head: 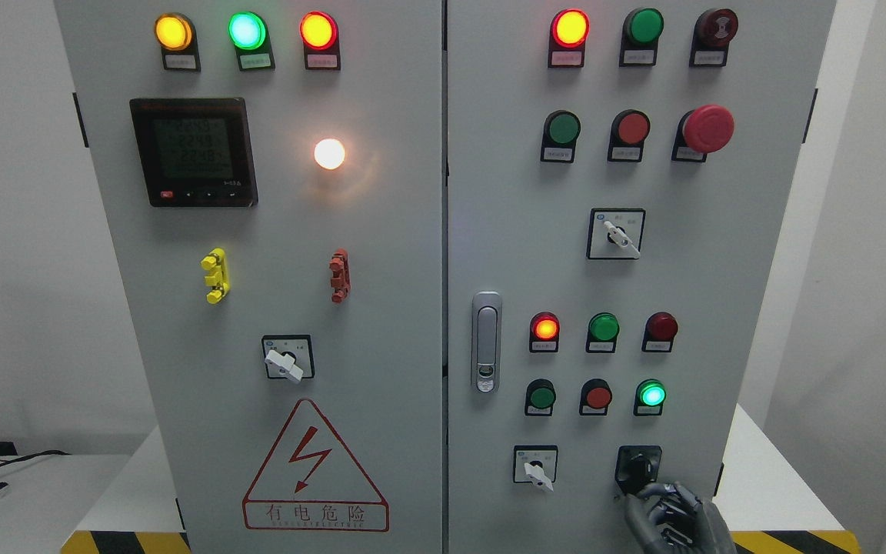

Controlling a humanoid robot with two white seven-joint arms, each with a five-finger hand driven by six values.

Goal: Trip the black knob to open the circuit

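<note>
The cabinet [381,308] carried one black knob [637,466] and three white selector switches [618,237]. The right robot hand [670,514], fingers loosely curled, holding nothing, had fingertips [635,496] just below the knob.

The red warning triangle [314,465] low on the left door of the cabinet [381,308] bears a lightning bolt and, beneath it, "有电危险"; the smaller line under that is unreadable; the digital meter [194,151] shows blurred digits, unclear; the small labels under the lamps are too small to read.
</note>
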